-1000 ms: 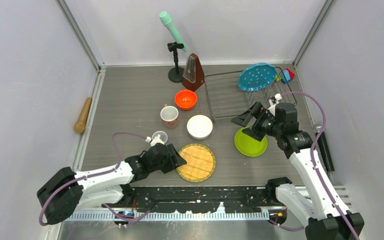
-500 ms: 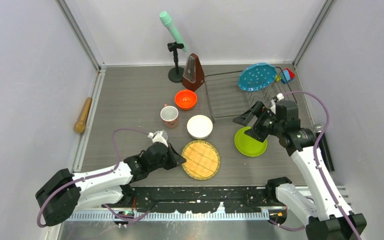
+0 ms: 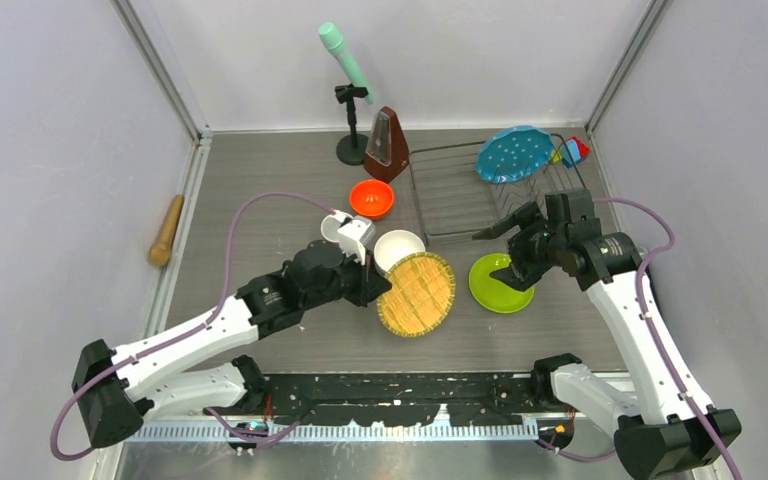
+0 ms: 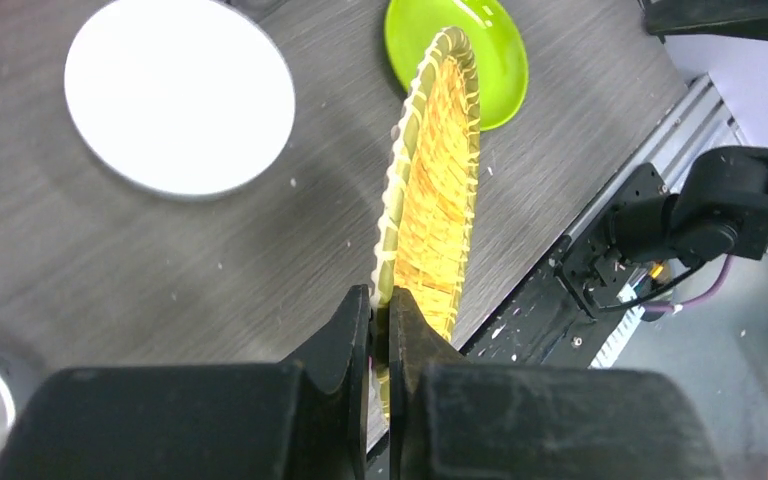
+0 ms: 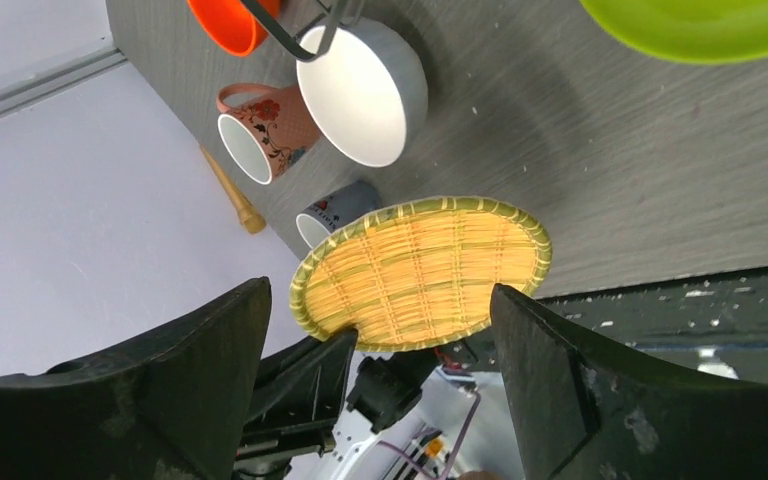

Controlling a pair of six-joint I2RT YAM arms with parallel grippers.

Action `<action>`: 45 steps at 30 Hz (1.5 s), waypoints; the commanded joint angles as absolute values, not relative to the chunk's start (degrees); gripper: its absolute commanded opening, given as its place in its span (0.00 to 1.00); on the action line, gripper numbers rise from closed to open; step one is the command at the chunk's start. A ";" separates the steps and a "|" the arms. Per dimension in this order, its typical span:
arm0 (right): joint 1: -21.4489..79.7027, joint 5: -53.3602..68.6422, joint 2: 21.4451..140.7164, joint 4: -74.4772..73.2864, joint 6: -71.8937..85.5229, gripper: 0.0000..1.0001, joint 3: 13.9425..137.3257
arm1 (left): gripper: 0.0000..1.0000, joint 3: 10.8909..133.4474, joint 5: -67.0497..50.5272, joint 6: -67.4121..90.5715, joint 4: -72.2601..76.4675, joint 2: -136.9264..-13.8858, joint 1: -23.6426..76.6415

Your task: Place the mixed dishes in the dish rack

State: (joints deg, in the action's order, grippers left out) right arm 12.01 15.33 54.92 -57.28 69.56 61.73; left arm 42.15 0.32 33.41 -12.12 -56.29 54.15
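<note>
My left gripper [image 3: 380,290] is shut on the rim of a woven bamboo plate [image 3: 417,294] and holds it tilted above the table, beside the white bowl [image 3: 397,246]. The grip shows in the left wrist view [image 4: 380,310]. The lime-green plate [image 3: 495,285] lies flat on the table. My right gripper [image 3: 505,255] is open and empty above the lime plate's far edge. The teal dotted plate [image 3: 513,152] stands in the dish rack [image 3: 455,190]. The orange bowl [image 3: 371,198] sits left of the rack. The pinkish mug [image 5: 255,130] and the small grey-white mug [image 5: 335,210] show in the right wrist view.
The brown metronome [image 3: 387,145] and a mint microphone on a black stand [image 3: 345,60] are at the back. A wooden rolling pin [image 3: 166,230] lies along the left rail. Red, blue and yellow pieces [image 3: 572,150] sit at the rack's far right corner.
My left gripper has lifted the woven plate off the table, tilted it and carried it back and right toward the white bowl. My right gripper has shifted slightly.
</note>
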 commanded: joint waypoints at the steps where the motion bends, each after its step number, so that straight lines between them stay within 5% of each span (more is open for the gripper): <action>1: 13.25 17.81 57.15 -58.67 76.72 0.86 63.54 | 0.00 48.58 -2.26 19.51 -11.02 -58.59 55.94; 20: 19.20 20.65 67.86 -51.67 89.27 0.73 67.46 | 0.00 59.28 5.01 -1.23 -3.58 -67.72 59.11; 26: 19.25 20.31 68.38 -49.79 90.08 0.39 67.20 | 0.00 59.31 4.60 -2.47 -2.15 -68.34 60.01; 28: 19.25 19.77 68.15 -49.97 90.21 0.12 67.50 | 0.00 58.58 5.06 -2.80 -1.02 -68.07 60.22; 30: 19.25 19.21 67.72 -49.86 90.40 0.02 67.66 | 0.19 57.72 5.29 -2.23 -0.31 -67.77 60.28; 34: 18.90 15.51 66.69 -49.93 89.44 0.00 70.39 | 0.65 57.49 4.42 0.51 -0.67 -66.31 60.28; 41: 15.87 7.27 67.47 -58.49 81.18 0.00 86.89 | 0.87 60.71 6.15 6.26 -9.20 -59.44 60.22; 45: 13.55 2.74 67.59 -59.30 76.93 0.00 92.00 | 0.91 60.13 8.20 7.10 -11.25 -56.49 60.29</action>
